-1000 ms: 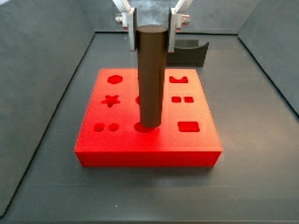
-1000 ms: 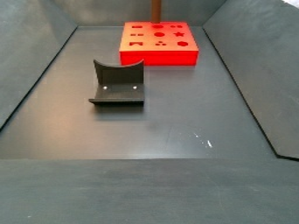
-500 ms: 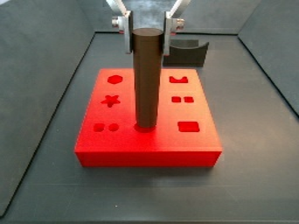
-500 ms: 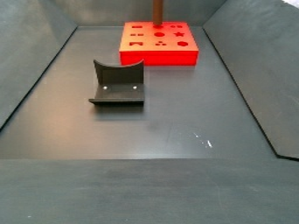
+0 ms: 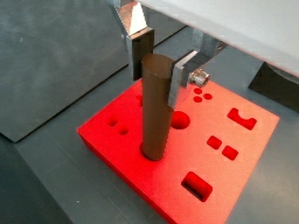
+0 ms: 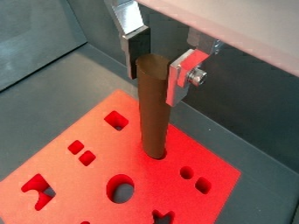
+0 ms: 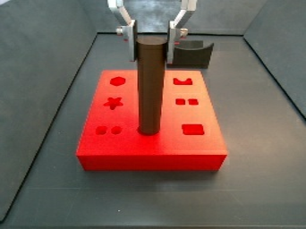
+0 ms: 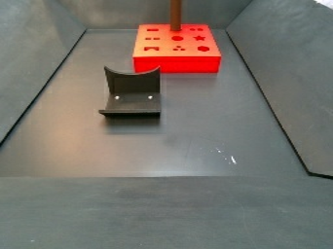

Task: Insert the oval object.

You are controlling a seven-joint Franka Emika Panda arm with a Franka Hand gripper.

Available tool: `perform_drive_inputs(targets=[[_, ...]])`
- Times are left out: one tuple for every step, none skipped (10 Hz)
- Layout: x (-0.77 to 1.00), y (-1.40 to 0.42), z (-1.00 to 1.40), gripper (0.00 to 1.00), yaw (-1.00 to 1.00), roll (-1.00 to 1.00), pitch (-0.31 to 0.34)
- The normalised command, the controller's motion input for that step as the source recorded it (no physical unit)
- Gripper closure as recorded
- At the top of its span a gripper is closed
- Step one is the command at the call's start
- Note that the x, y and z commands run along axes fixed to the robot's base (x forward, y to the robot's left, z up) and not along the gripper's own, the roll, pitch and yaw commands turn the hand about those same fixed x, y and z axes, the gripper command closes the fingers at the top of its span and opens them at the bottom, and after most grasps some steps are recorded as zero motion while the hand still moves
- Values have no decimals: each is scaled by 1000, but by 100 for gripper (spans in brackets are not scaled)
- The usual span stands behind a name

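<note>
The oval object, a tall dark-brown peg, stands upright with its lower end in a hole near the front edge of the red block. It shows in both wrist views and at the far end of a side view. My gripper is at the peg's top with a finger on each side. The jaws are closed on the peg. The peg's lower end is hidden in the hole.
The red block has several other shaped holes: star, circle, squares, small dots. The dark fixture stands on the grey floor apart from the block and shows behind it in a side view. Dark walls enclose the floor.
The peg has sunk lower into the hole. My gripper's fingers still hold the peg's top and have moved down with it.
</note>
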Motion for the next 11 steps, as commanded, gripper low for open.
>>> perform_drive_inputs(targets=[[0,-140,-134,100,0,86,0],[0,-286,-69,100,0,243,19],[0,-240,-63,100,0,216,19],[0,0,-137,100,0,54,0],[0,0,-129,100,0,16,0],[77,0,-186,100,0,26,9],[151,6,-280,100,0,0,0],[146,69,-377,100,-6,-43,13],[117,126,-457,100,-29,-94,26],[131,117,-566,100,-40,-77,66],[154,109,-583,100,-46,-77,74]])
